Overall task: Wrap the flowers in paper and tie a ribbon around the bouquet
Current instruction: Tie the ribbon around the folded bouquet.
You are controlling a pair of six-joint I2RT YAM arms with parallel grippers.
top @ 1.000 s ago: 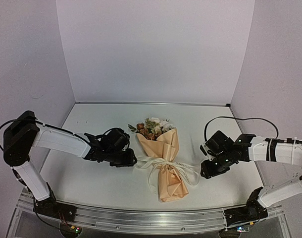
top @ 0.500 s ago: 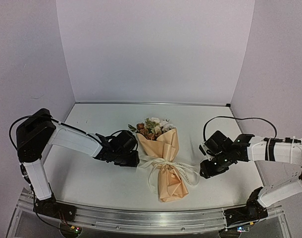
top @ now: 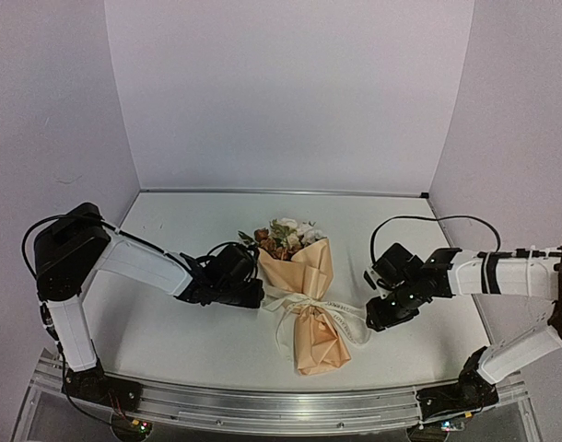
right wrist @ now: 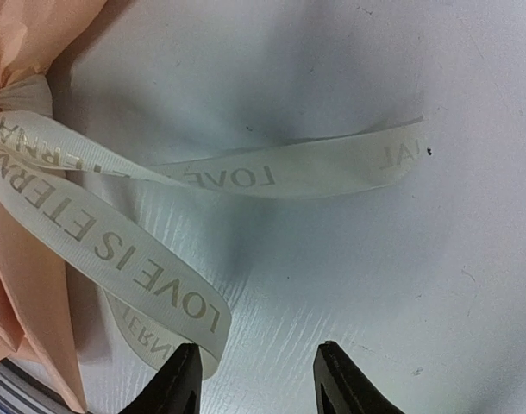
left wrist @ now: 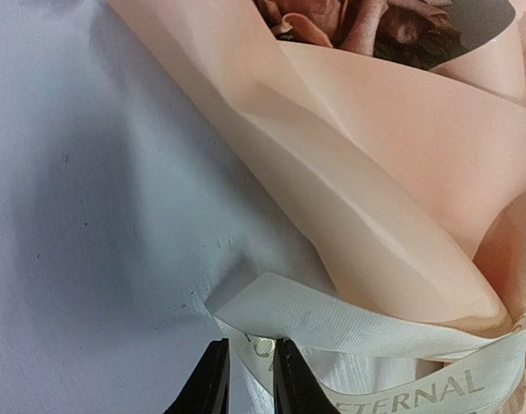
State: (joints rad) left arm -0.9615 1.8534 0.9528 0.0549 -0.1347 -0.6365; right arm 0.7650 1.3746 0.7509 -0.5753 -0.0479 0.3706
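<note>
Both arms low, left pincer (left wrist: 250,362) narrow astride ribbon (left wrist: 332,323), right pincer (right wrist: 261,379) half-wide over ribbon end

One bouquet (top: 309,273), one ribbon (top: 344,318) and two pincers (top: 259,297) (top: 372,319)

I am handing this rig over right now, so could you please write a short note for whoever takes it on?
Left end effector: fingers narrowly apart around the ribbon's left side; grip unconfirmed.
Right end effector: open, empty, above the ribbon's right tails.
The bouquet lies on the table, flowers at its far end.
Done: paper wrapped, ribbon knotted round it.
Left: probably tightening or tidying the knot.
</note>
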